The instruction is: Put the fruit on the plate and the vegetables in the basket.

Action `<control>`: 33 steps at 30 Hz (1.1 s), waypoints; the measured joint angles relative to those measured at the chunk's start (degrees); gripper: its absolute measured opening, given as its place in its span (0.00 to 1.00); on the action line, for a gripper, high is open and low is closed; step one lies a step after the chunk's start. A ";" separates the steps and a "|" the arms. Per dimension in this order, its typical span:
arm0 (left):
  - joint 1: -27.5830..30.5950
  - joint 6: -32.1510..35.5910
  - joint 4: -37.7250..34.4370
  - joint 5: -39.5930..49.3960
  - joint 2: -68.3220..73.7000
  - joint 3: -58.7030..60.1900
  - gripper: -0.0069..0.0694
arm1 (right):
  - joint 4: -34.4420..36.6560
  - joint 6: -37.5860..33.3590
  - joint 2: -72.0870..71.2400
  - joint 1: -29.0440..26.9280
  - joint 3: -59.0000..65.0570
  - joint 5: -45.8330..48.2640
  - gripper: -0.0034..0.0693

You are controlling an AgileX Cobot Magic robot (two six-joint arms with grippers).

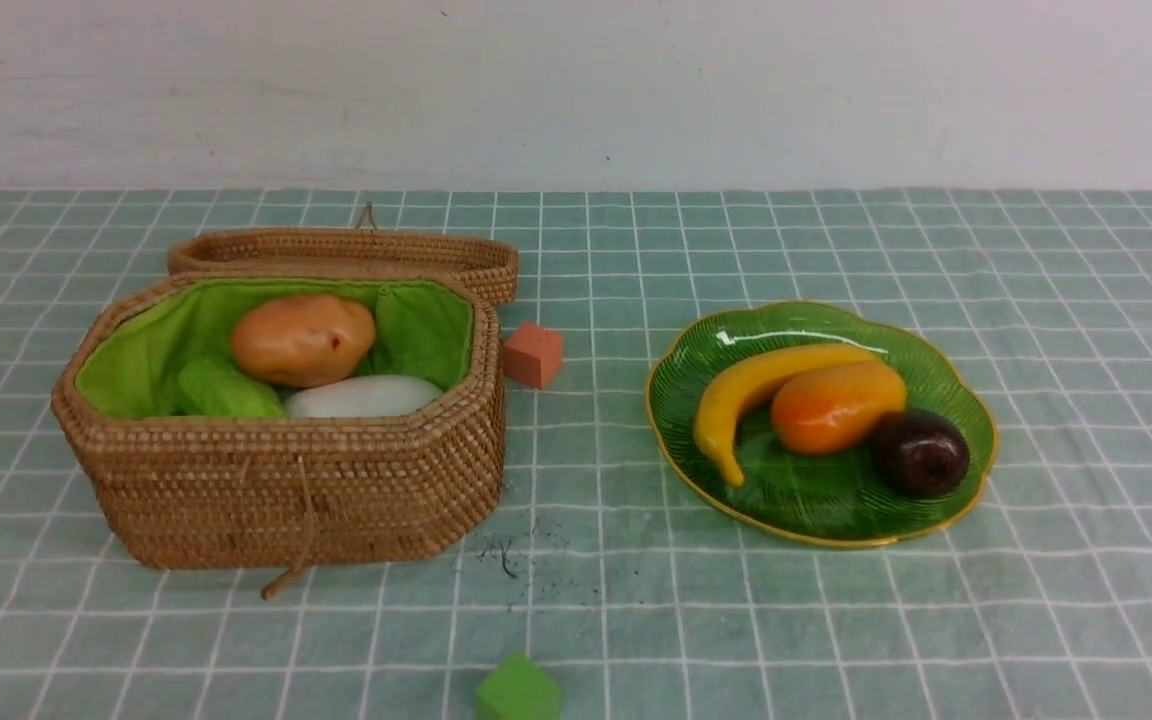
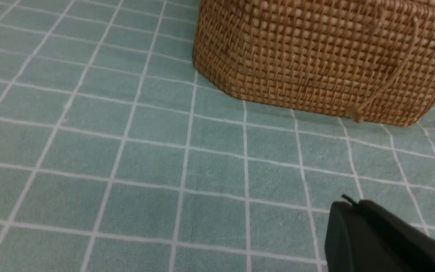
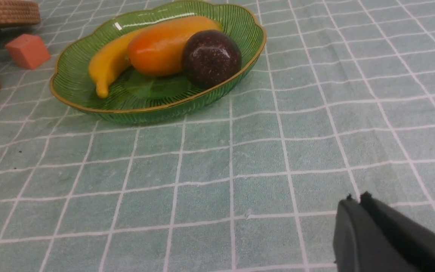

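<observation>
Seen from the front: wicker basket (image 1: 286, 480) toward the left edge of the tabletop, lid (image 1: 346, 255) laid open behind it, toward the far edge. Inside, on the green lining: brown-orange potato (image 1: 302, 340), white radish (image 1: 364, 397) and bumpy light-green gourd (image 1: 226, 390), all touching. No arm or gripper in this view.

Toward the right edge, green leaf-shaped plate (image 1: 821, 500) with yellow banana (image 1: 751, 390), orange-red mango (image 1: 836, 405) and dark purple mangosteen (image 1: 920, 453), lying side by side and touching. Small orange cube (image 1: 533, 354) between basket and plate, just beside the basket; small green cube (image 1: 517, 690) at the near edge.

Only in the left wrist view: left gripper (image 2: 347, 206) low over the checked cloth (image 2: 127, 158), fingers pressed together, holding nothing, near the basket's outer wall.

Only in the right wrist view: right gripper (image 3: 355, 204), likewise closed narrow and holding nothing, apart from the plate.
</observation>
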 joint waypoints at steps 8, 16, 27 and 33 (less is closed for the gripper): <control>0.00 -1.60 -0.40 -0.32 0.00 0.00 0.07 | 0.00 0.00 0.00 0.00 0.00 0.00 0.07; 0.00 -1.60 -0.47 -0.45 0.00 0.00 0.07 | 0.00 0.00 0.00 0.00 0.00 0.00 0.09; 0.00 -1.60 -0.49 -0.45 0.00 0.00 0.08 | 0.00 0.00 0.00 0.00 0.00 0.00 0.11; 0.00 -1.61 -0.49 -0.45 0.00 0.00 0.08 | 0.00 0.00 0.00 0.00 0.00 0.00 0.12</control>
